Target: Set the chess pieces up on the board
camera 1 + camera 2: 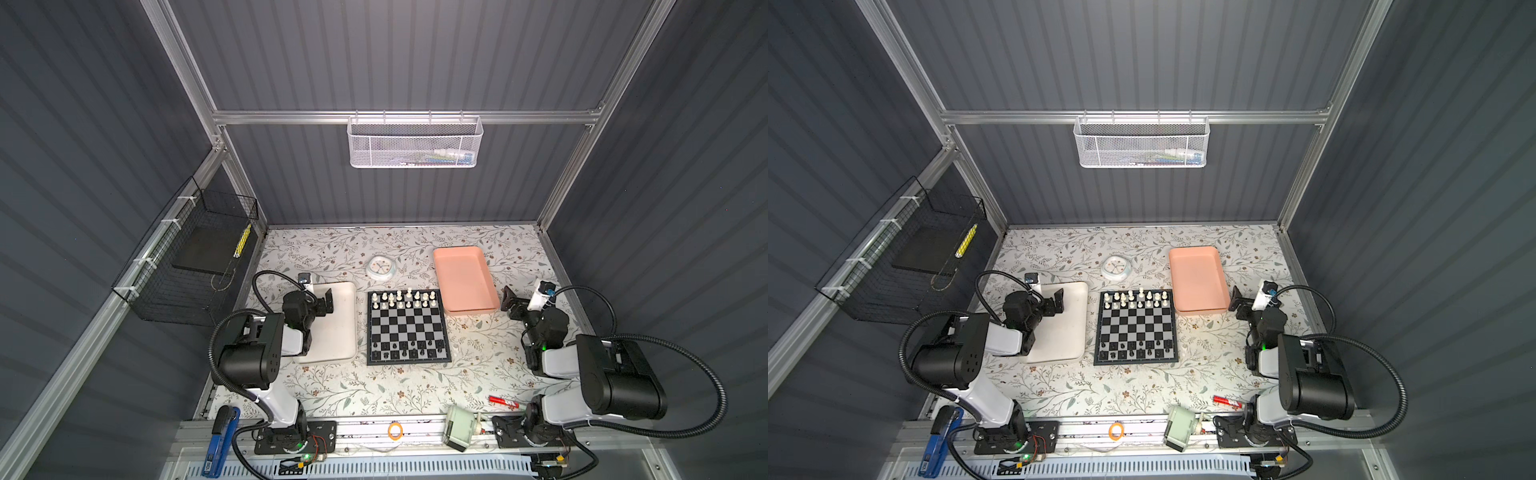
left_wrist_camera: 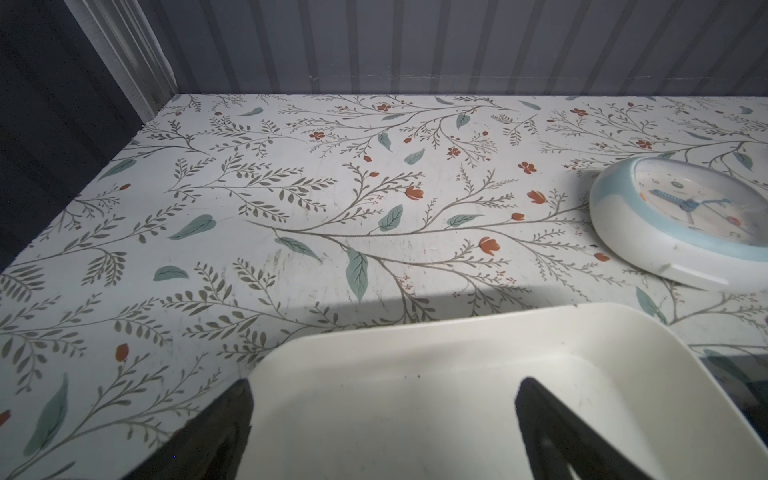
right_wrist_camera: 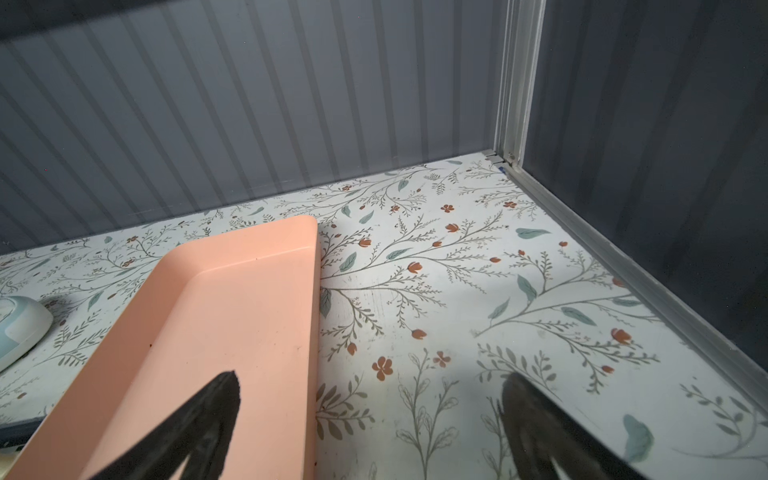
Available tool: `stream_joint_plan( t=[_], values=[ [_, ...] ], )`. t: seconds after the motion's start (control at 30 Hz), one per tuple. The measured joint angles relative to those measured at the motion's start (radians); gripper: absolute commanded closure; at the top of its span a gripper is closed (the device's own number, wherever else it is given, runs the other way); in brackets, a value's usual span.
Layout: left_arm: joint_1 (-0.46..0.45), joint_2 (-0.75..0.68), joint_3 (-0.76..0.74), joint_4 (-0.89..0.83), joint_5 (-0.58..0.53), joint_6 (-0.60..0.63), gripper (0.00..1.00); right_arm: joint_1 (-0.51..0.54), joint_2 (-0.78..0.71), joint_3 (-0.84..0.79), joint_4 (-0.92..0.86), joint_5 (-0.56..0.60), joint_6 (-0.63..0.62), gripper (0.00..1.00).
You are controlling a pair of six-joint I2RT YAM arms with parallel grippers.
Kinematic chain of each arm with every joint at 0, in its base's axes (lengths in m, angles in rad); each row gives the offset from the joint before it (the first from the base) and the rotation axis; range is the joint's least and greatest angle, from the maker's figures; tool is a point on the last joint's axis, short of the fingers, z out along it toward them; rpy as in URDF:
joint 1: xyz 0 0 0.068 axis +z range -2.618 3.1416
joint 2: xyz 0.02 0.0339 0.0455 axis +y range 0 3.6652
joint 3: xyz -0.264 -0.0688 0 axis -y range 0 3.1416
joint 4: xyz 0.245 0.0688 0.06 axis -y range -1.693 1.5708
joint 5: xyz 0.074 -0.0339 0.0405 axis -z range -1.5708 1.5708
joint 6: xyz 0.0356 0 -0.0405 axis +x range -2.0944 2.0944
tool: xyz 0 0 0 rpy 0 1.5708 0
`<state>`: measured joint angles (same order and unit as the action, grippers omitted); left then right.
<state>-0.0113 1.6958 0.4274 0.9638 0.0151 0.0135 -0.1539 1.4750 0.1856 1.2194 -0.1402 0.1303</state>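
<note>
Chess pieces (image 1: 405, 300) on board (image 1: 407, 328), between both arms, well apart from fingers (image 2: 552, 419); L+R fingers spread wide, empty.

Both top views are evenly lit from above, dim toward the corrugated dark-grey walls (image 1: 415, 62), with wide-angle bending at the edges. In the left wrist view a soft shadow band lies on the floral-patterned tabletop (image 2: 374, 301) toward 6 o'clock; near fingertips blur.

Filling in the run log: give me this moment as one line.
left gripper: open, empty, over white tray | right gripper: open, empty, beside pink tray | chess pieces: on board
</note>
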Motion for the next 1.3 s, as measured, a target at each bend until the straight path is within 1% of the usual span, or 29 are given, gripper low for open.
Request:
stream_joint_plan(
  t=[0.13,0.43,0.67,1.3],
  values=[
    [0.000,0.000,0.000,0.000,0.000,0.000,0.01,0.000,-0.001,0.026,-0.022,-0.015,-0.005,0.01],
    [0.000,0.003,0.008,-0.006,0.000,0.000,0.00,0.000,-0.011,0.002,0.000,-0.018,-0.007,0.01],
    [0.000,0.005,0.011,-0.010,0.000,0.000,0.00,0.009,-0.010,0.110,-0.156,-0.024,-0.017,0.01],
    [0.000,0.005,0.017,-0.019,-0.008,0.000,0.00,0.039,-0.010,0.122,-0.244,-0.010,-0.046,0.01]
  ],
)
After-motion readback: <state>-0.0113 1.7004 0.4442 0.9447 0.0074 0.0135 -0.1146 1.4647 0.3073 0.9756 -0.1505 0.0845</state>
